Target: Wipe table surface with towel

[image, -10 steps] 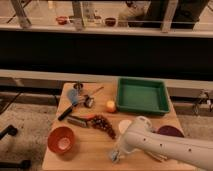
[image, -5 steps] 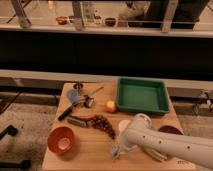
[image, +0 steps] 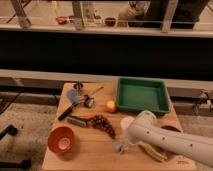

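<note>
**Camera view:** Your robot's white arm (image: 170,142) reaches in from the lower right, and its gripper (image: 120,146) is low over the near part of the table surface (image: 90,157). The fingers are drawn fully together. At their tips you see a small pale grey-blue bunch, the towel (image: 118,147), pinched there and touching the wood.

Just behind the fingers, partly hidden by the arm, stands a white cup (image: 127,122). A bunch of dark grapes (image: 103,123) lies beyond the fingers and a little to the picture's left, near but apart from them. An orange bowl (image: 61,139) sits well off to the left of the fingers, at about their depth on the table. A yellow-orange fruit (image: 110,106) rests farther back than the grapes, almost straight beyond the fingers.

The green tray (image: 142,96) takes the far right corner, well away from the fingers. At the far left, also well apart from them, you can make out a blue folded cloth (image: 74,95) and a black-handled utensil (image: 65,113).
</note>
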Robot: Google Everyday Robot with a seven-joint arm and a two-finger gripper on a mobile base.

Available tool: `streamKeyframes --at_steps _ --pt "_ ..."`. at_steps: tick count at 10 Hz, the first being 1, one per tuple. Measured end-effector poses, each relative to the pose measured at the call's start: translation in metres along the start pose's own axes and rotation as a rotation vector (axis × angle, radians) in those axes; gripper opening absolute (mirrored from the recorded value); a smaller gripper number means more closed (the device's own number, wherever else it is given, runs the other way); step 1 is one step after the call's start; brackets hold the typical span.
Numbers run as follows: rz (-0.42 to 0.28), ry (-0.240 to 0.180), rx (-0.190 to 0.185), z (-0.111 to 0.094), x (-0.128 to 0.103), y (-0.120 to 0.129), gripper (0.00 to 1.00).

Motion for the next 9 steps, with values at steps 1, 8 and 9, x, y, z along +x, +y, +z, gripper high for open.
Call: streamKeyframes --at_steps 1,8,9 --pt "0.016 0.000 -0.001 0.001 0.009 0.001 0.00" --pt "0.033 0.012 -0.009 -0.001 0.025 0.006 0.00" --pt "0.033 0.012 -0.009 -0.001 0.025 0.006 0.00"
